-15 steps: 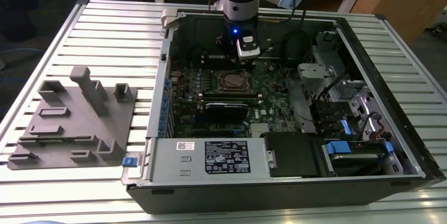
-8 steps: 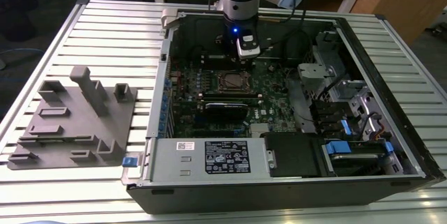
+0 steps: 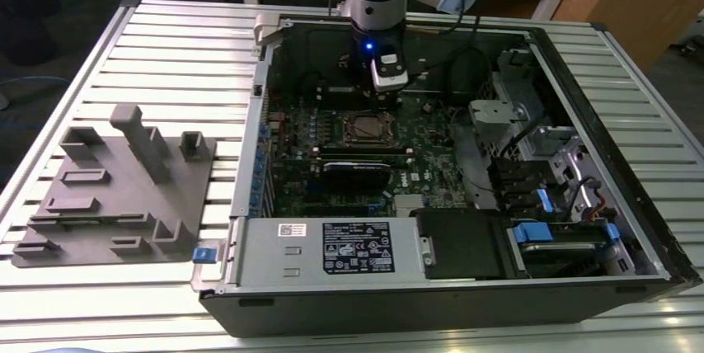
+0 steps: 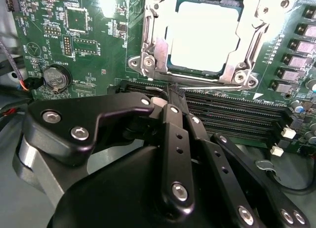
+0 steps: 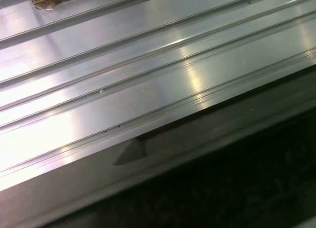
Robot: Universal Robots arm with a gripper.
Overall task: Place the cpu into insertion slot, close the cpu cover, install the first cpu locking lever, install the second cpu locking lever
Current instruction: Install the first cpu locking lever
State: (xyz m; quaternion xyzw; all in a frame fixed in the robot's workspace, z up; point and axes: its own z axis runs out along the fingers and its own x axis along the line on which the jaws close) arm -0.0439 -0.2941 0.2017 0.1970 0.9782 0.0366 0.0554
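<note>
At the exterior view's left, a grey fixture [image 3: 110,196] sits on the slatted tabletop [image 3: 165,48], well apart from the work. To its right lies the open computer case [image 3: 440,308]. The arm reaches down into the far part of the case, so the gripper [image 3: 387,81] hangs just beyond the insertion slot [image 3: 348,130].

In the second wrist view the gripper [image 4: 172,90] has its jaws together, with no gap showing between them. Their tips sit over the memory slots [image 4: 232,109], right at the socket's edge. They meet a thin metal rod [image 4: 207,80] that runs along that edge, probably a locking lever. I cannot tell whether they pinch it or only press against it.

The risk, as I judge it, lies in that contact. The rod is thin and springy, so it could slip off the narrow tips and snap back. A push at the wrong angle could drive the tips into the memory slots or scrape the board. If the lever misses its hook, the cover would not be held down.

The cpu [image 4: 207,35] lies flat in the slot. Its pale metal top is glaring bright, and it sits square inside the cut-out of the cpu cover [image 4: 149,38]. The cover is down over it, silvery and shiny.
</note>
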